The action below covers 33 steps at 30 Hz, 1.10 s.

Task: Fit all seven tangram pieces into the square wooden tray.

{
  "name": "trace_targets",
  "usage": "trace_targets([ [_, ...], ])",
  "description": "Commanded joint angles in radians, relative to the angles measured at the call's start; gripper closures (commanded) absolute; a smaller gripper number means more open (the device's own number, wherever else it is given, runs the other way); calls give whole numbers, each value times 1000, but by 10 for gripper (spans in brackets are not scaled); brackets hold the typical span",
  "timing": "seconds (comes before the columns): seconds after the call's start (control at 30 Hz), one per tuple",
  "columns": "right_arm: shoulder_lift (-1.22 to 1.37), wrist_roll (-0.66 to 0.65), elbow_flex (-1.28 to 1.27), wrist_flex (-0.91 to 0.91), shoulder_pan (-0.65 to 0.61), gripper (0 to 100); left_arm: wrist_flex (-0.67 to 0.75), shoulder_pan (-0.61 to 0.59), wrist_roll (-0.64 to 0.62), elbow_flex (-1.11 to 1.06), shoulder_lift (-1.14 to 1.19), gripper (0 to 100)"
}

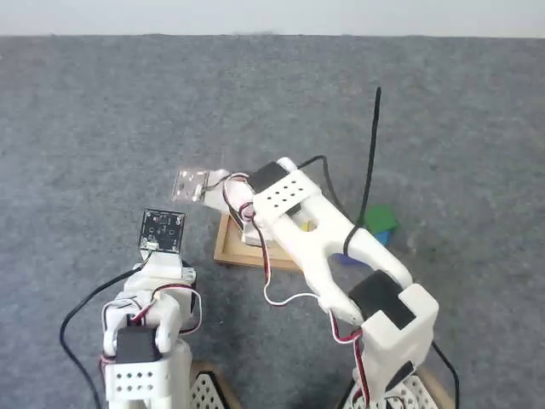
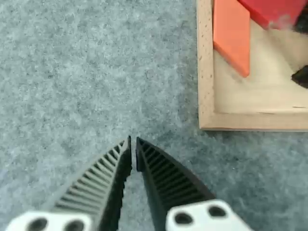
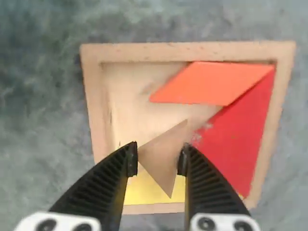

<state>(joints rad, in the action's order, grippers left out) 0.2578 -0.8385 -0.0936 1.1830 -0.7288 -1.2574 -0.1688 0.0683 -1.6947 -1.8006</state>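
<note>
- Carpet, grey, across the whole worktop (image 1: 102, 119); square wooden tray (image 3: 90, 106) lying flat on it, partly hidden under the right arm (image 1: 315, 243) in the high view.
- Inside the tray: orange parallelogram (image 3: 211, 83) along one wall, red triangle (image 3: 245, 139) filling the corner beside it, edges of the two touching; yellow piece (image 3: 144, 191) flat against the wall nearest the right wrist camera.
- Over the tray's middle, right tool (image 3: 158, 158), jaws narrowed onto tan triangle (image 3: 161, 154), one finger on each side of it, just above the yellow piece; cannot tell whether resting on the tray floor or lifted off it.
- Low over bare carpet just outside a tray corner, left tool (image 2: 133, 142), jaws drawn almost together with nothing between them.
- Outside the tray, beyond the right arm: green piece (image 1: 381, 217) and blue piece (image 1: 385, 238), touching each other, near the tray but apart from it.
</note>
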Motion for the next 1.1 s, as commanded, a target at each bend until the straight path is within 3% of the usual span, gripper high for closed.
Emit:
trace_targets([
  [0.0,-73,-138,5,-28,-7,908,-3,6,2,10,-17,979],
  [0.2,-73,-278,8,-47,-12,902,-3,6,2,10,-17,979],
  [0.47,-73,-224,8,-45,-12,741,-3,6,2,10,-17,979],
  [0.63,-90,-210,12,-38,10,717,-3,6,2,10,-17,979],
  [0.77,-171,-34,78,45,94,719,-3,6,2,10,-17,979],
  [0.87,-302,121,87,87,133,775,-3,6,2,10,-17,979],
  [1.07,-618,411,-207,-82,154,896,-3,6,2,10,-17,979],
])
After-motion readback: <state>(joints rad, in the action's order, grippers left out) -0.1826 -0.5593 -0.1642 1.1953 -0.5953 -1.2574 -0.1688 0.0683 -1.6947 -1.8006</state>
